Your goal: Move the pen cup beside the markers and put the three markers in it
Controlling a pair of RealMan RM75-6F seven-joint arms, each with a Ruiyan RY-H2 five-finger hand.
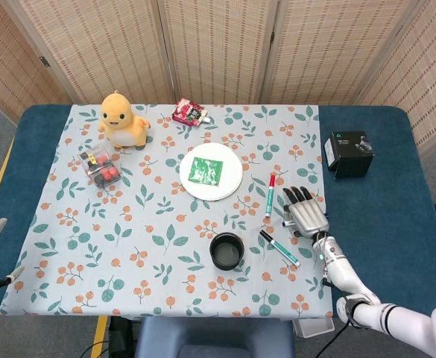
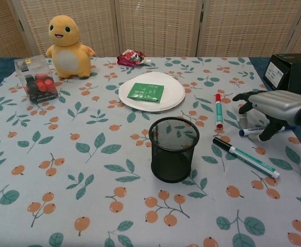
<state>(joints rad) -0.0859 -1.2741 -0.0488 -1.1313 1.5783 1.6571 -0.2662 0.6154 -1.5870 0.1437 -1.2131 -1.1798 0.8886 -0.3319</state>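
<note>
The cup (image 2: 173, 149) stands mid-bench beside the markers, ready for loading. Near the right edge, the right robot hand (image 2: 273, 105) arches over the blue marker (image 2: 253, 131), fingers apart, apparently not grasping yet.

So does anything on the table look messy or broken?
Nothing looks broken or spilled. The pen cup stands upright. The three markers lie loose, pointing different ways: red marker, black marker, and blue marker under the right hand. They simply aren't in the cup yet.
</note>
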